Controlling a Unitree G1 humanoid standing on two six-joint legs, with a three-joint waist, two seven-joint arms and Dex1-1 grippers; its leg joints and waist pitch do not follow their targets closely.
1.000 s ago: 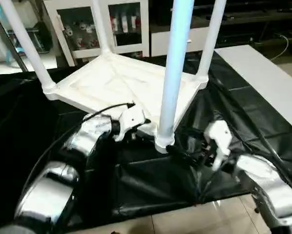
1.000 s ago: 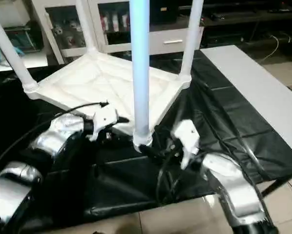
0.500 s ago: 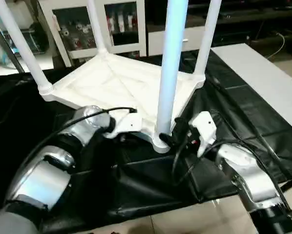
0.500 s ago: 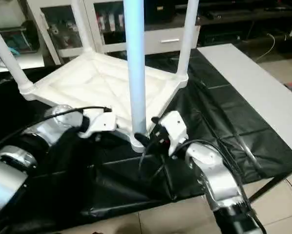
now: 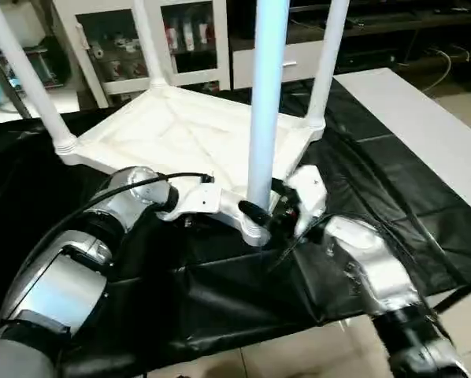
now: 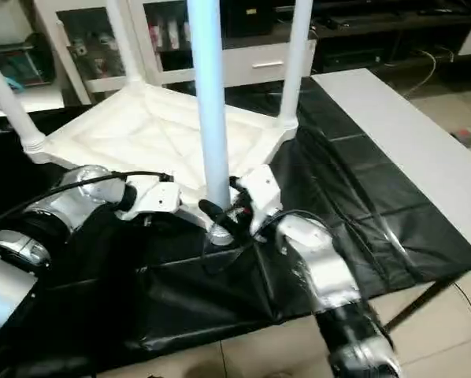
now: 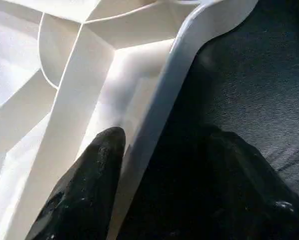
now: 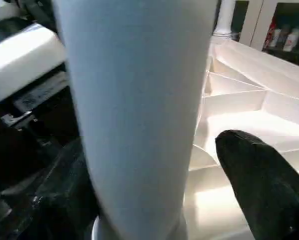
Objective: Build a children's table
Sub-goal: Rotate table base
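Here, tabletop [image 5: 180, 130] lies underside-up, legs upward; left gripper [image 7: 154, 150] pinches its rim, steadying; right gripper [image 8: 154, 175], fingers spread, straddles near corner leg [image 5: 263, 102], apparently to seat it.

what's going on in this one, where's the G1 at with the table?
The children's table lies upside down on the black-draped work table, with all four legs standing up in their corner sockets. The left gripper sits at the top's near rim, one finger inside the ribbed underside and one outside. The right gripper brackets the base of the nearest leg, with one finger beside it; a firm grip can't be confirmed.
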